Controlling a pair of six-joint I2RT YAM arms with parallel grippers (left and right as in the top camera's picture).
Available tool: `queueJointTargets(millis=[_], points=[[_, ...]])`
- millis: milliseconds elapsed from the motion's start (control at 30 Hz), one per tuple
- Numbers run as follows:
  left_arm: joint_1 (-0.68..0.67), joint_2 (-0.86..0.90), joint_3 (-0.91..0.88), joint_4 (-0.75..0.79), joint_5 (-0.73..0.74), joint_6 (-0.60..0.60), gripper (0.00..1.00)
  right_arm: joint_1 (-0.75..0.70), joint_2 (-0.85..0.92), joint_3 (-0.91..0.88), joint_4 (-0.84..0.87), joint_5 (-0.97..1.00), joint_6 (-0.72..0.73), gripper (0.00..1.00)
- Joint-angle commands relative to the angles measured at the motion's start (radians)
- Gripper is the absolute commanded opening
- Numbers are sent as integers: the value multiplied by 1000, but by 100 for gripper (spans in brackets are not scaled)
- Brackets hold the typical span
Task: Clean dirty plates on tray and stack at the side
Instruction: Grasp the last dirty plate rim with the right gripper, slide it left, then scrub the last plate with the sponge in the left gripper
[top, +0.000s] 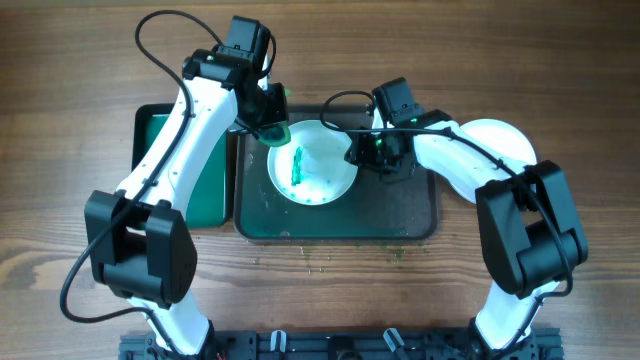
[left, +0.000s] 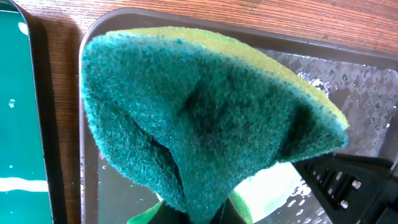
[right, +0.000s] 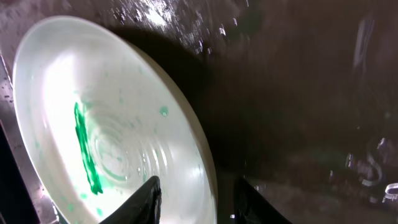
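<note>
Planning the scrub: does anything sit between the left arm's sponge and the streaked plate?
Nothing visible does. The sponge hangs at the upper-left rim of the plate; the right gripper is open around its opposite rim.

The sponge (left: 205, 118) has a coarse, fibrous green scouring face over softer yellow foam, the plate (right: 124, 93) is smooth, glossy white with a green smear, the tray (top: 400, 215) is dark, wet and finely dimpled, and the table (top: 50, 150) is matt, grained wood.
</note>
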Motion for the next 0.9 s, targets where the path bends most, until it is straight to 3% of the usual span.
queueJointTargets(millis=[0,267,867], points=[[-3,9,6,3,-10,-10,4,-2,-11,-7,10,21,-46,33],[-19,10,3,-8,27,3,4,-2,0,-35,8,27,-20,4],[-84,163,-223,130,29,-20,4,-2,0,-43,21,28,-21,4]])
